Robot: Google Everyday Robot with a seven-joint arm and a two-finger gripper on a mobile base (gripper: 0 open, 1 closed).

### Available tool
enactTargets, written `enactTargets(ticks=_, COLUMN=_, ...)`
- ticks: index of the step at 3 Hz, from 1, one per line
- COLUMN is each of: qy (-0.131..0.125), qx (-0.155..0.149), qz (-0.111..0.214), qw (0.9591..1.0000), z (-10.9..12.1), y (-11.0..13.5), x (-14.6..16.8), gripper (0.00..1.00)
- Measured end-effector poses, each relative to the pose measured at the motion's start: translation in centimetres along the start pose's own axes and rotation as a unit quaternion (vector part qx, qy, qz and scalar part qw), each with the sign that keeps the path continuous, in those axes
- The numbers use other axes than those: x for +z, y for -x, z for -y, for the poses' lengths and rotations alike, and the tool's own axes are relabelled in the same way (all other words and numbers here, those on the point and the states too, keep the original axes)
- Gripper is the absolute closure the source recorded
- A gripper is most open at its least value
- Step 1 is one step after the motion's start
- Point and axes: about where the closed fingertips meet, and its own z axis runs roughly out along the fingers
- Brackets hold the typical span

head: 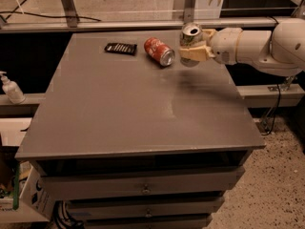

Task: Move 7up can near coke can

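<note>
7up can (191, 34) clamped in gripper (192, 53) fingers over far tabletop (133, 109), just beside coke can (159, 51). Placing step: lower gently, release.

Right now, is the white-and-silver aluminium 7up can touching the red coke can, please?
Apart. Camera view shows tabletop between them; gripper, back right, holds the 7up can.

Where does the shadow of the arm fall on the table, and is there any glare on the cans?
Camera view: dim, warm light; a soft dark shadow lies on the table just in front of the gripper, which holds the 7up can; that can's silver top shines brightly; the coke can, on its side, gleams a little at its silver end.
</note>
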Motion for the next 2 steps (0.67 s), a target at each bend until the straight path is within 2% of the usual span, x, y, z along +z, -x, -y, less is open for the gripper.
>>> enactTargets(ticks=1, qy=-0.010, qx=0.007, qz=0.001, qw=0.9999, z=1.6, y=-1.6, x=1.6, gripper=1.00)
enactTargets(ticks=2, qy=-0.011, qx=0.025, qz=-0.003, qw=0.9996, z=2.2, y=-3.4, x=3.3, gripper=1.00)
